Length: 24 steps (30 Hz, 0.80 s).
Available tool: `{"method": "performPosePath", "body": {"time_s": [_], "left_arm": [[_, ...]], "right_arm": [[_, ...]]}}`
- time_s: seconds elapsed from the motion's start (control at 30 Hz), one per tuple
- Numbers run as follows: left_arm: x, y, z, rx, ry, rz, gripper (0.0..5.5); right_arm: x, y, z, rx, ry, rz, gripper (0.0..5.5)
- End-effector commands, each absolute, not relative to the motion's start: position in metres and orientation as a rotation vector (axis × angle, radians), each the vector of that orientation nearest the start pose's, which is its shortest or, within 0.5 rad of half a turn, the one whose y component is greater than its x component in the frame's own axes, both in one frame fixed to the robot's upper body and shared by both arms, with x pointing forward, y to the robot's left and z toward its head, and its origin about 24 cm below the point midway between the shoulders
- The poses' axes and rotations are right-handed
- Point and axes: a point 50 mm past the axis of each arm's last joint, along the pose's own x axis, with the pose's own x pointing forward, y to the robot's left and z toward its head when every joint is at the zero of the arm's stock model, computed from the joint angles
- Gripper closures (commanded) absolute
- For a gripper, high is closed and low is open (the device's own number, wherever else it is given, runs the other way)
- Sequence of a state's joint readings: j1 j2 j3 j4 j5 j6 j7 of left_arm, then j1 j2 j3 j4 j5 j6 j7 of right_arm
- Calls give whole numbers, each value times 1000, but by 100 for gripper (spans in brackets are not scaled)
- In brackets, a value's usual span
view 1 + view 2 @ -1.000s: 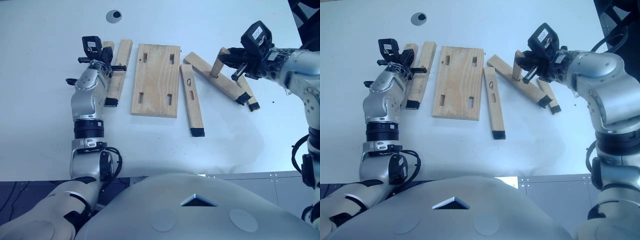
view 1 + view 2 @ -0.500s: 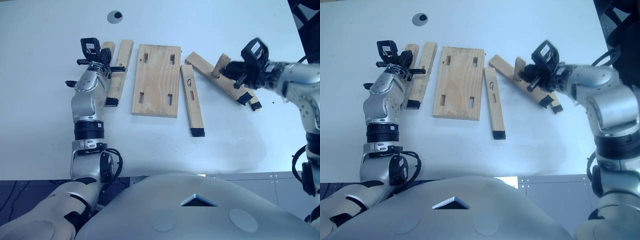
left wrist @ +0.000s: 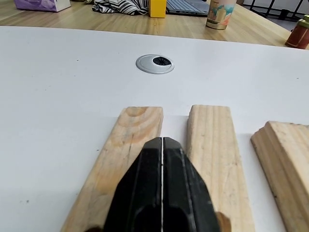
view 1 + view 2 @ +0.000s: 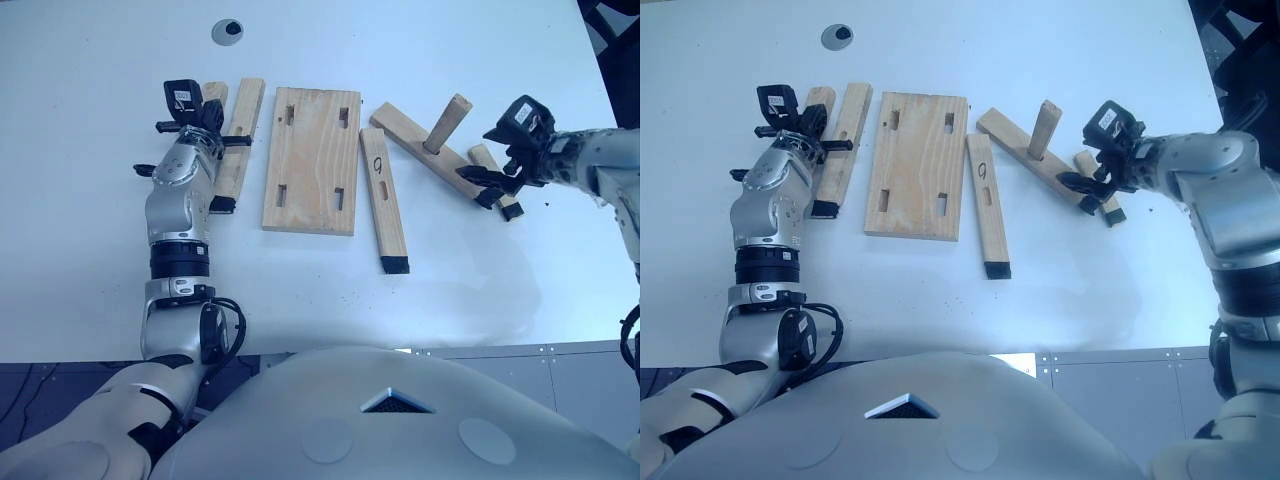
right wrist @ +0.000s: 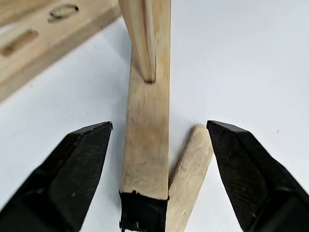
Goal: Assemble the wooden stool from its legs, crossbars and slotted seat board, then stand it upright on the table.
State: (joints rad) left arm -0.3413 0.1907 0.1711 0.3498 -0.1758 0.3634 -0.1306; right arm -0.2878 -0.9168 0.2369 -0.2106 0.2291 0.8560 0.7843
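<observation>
Tbl (image 4: 90,260): 1 board (image 4: 310,160), 6 other pcs (image 4: 383,200)

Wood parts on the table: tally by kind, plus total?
slotted seat board: 1
flat bars, legs or crossbars: 5
upright crossbar, standing in one bar's slot: 1
Total: 7

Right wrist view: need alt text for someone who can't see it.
The open right gripper sits either side of a wooden leg lying on the white table, not touching it. The leg has a black end cap, a shorter bar stands in its slot, and a thinner stick lies angled against its capped end.
</observation>
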Motion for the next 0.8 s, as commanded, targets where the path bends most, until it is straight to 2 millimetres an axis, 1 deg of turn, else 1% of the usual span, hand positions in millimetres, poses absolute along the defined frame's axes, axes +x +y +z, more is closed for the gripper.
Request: {"method": "performPosePath", "body": {"time_s": [0.03, 0.2, 0.33, 0.47, 0.53, 0.63, 0.73, 0.77, 0.8], "left_arm": [[317, 207, 38, -65, 324, -5, 550], [316, 207, 36, -61, 334, -8, 550], [315, 205, 34, -60, 341, -15, 550], [317, 205, 35, -57, 340, -20, 550], [318, 206, 38, -53, 331, -17, 550], [319, 210, 40, -49, 317, -4, 550], [320, 211, 40, -44, 310, 5, 550], [321, 211, 42, -40, 296, 6, 550], [322, 211, 44, -40, 274, 3, 550]], "right_arm": [[259, -232, 93, -517, 780, 713, 194], [251, -223, 77, -464, 807, 743, 194], [250, -223, 73, -478, 818, 738, 194], [251, -226, 69, -513, 813, 712, 250], [252, -224, 68, -510, 807, 709, 292], [256, -221, 69, -443, 782, 707, 341], [262, -224, 73, -391, 756, 681, 341], [269, -228, 82, -338, 729, 658, 341], [279, -231, 95, -268, 691, 640, 341]]}}
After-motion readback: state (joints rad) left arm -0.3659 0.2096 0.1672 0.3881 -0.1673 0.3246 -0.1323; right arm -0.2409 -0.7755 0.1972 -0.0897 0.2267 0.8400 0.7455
